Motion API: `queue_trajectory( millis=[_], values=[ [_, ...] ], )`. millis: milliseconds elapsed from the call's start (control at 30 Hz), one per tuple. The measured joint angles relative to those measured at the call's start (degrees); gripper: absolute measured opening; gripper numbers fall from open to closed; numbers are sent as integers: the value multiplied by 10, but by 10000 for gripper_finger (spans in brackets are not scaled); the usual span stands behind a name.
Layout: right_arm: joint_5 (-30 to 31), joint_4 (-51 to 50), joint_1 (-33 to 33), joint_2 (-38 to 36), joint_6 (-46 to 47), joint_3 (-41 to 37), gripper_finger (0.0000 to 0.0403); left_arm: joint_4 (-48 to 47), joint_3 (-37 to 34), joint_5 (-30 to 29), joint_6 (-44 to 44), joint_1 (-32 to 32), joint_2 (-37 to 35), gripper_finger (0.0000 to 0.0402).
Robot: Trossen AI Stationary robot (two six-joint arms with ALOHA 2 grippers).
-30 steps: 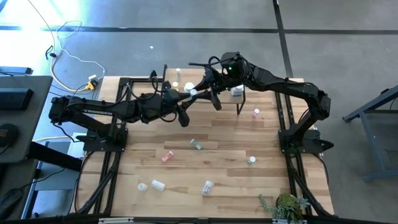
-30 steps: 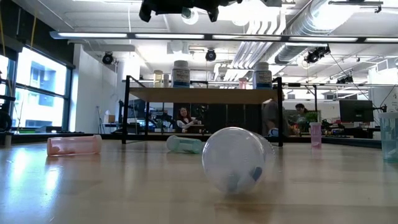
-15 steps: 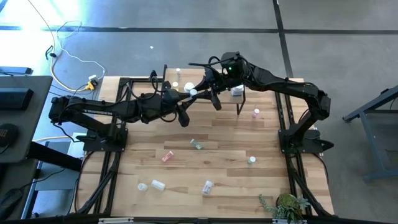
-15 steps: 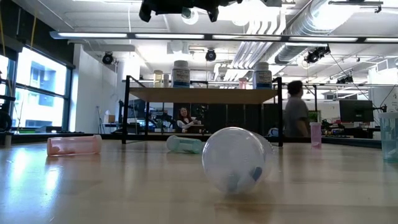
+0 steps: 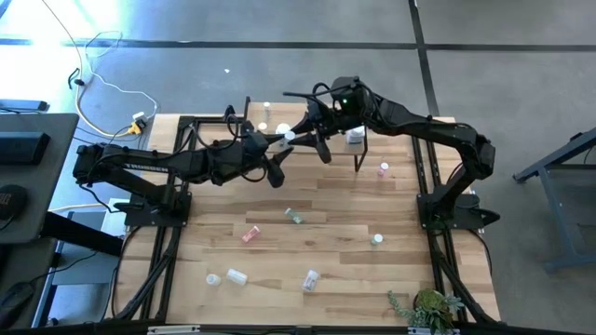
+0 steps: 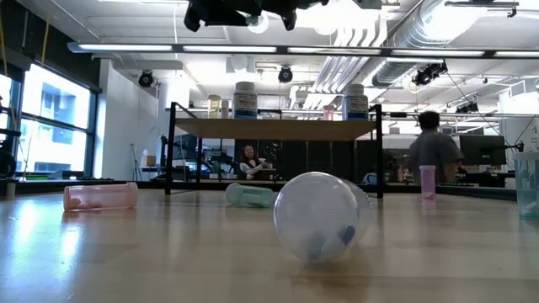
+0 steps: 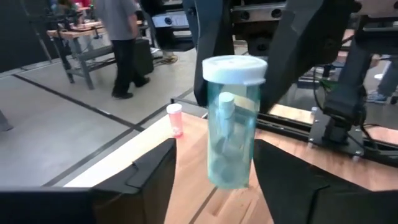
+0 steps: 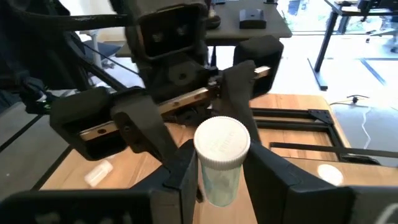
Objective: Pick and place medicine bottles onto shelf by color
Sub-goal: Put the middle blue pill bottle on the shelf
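Two black jointed arms [image 5: 168, 166], black cables, blocky matte end effector fingers [image 7: 292, 180].

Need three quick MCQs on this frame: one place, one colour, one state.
1. Where is the white-capped bottle?
A) lying on the table
B) in mid-air, in the right claw
C) standing on the shelf

2. What colour is the bottle lying at the low view's left?
A) green
B) yellow
C) pink

3. The left claw is:
A) open around the capped bottle
B) shut on a pink bottle
C) resting on the table

Answers:
1. B, the right claw's fingers clamp it in mid-air.
2. C, its body shows pink.
3. A, a gap shows between one of its fingers and the bottle.
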Motion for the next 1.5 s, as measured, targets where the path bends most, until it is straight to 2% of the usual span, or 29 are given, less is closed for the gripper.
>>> queue_trajectory(
  millis=[167, 400, 667, 833, 1000, 1267, 1500],
  values=[
    [1, 0, -25, 0, 2, 0, 103, 0, 0, -6, 0, 0, 0, 224],
    [1, 0, -73, 0, 0, 0, 103, -7, 0, -19, 0, 0, -8, 223],
    [3, 0, -136, 0, -15, 0, 103, -24, 0, -58, 0, 0, -50, 224],
    [53, 0, -167, 0, -37, 0, 103, -51, 0, -68, 0, 1, -77, 224],
    [68, 0, -201, 0, -39, 0, 103, -71, 0, -88, 0, 1, -96, 225],
    [68, -2, -243, 15, -10, 0, 103, -73, 0, -84, 0, 19, -106, 225],
    [68, -31, -239, 47, -10, -1, 103, -97, 0, -51, 0, 43, -106, 225]
  ],
)
